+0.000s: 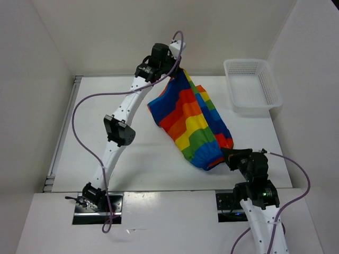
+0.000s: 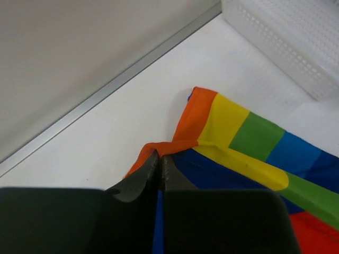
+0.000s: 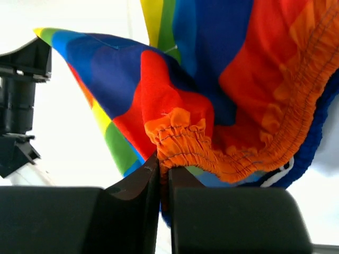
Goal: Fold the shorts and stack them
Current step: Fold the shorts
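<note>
Diagonally, the shorts (image 1: 189, 123) stretch over the table (image 1: 100, 106) from the left gripper (image 1: 178, 69), clamped on their far corner, to the right gripper (image 1: 225, 154), pinched on the orange waistband (image 3: 185, 138) at the near end

Two white arms with black joints.
Left arm (image 1: 127, 103) and right arm (image 1: 259, 221): white dotted links, black motor housings, purple cables (image 1: 72, 124), dark pincer fingers (image 2: 140, 180).

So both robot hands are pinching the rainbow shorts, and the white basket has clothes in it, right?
Not quite. The left hand and the right hand do pinch the rainbow shorts, but the white basket has nothing in it. The top view shows that.
</note>
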`<state>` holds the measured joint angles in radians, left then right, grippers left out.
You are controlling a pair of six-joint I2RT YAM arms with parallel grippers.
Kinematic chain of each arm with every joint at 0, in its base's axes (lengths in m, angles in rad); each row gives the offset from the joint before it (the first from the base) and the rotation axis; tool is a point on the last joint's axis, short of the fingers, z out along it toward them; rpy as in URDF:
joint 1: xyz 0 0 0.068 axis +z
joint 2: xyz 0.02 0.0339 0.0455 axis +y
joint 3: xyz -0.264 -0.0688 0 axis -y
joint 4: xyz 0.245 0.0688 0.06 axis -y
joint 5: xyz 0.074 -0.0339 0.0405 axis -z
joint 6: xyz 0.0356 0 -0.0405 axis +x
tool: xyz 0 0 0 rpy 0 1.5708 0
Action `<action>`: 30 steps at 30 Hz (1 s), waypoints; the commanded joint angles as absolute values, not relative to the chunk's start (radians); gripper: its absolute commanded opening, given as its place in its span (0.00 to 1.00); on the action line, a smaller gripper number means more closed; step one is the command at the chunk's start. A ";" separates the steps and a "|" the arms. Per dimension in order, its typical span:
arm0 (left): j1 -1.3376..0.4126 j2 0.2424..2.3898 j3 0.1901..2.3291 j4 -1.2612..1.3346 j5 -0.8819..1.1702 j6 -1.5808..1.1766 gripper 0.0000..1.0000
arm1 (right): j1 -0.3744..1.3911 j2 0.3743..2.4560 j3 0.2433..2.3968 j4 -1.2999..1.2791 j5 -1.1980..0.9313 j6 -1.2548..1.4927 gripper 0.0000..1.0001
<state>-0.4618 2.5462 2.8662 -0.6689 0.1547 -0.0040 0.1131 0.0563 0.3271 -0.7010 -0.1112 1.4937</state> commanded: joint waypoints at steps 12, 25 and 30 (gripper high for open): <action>-0.531 2.760 3.137 -0.722 0.103 0.000 0.88 | 0.109 0.639 0.799 -0.787 0.389 1.151 0.55; -0.359 2.677 3.137 -1.074 0.178 0.000 0.99 | 0.201 0.946 0.861 -0.586 0.293 0.922 0.00; -0.336 2.746 3.137 -1.111 0.222 0.000 0.99 | 0.287 1.106 0.787 -0.488 0.284 1.012 0.00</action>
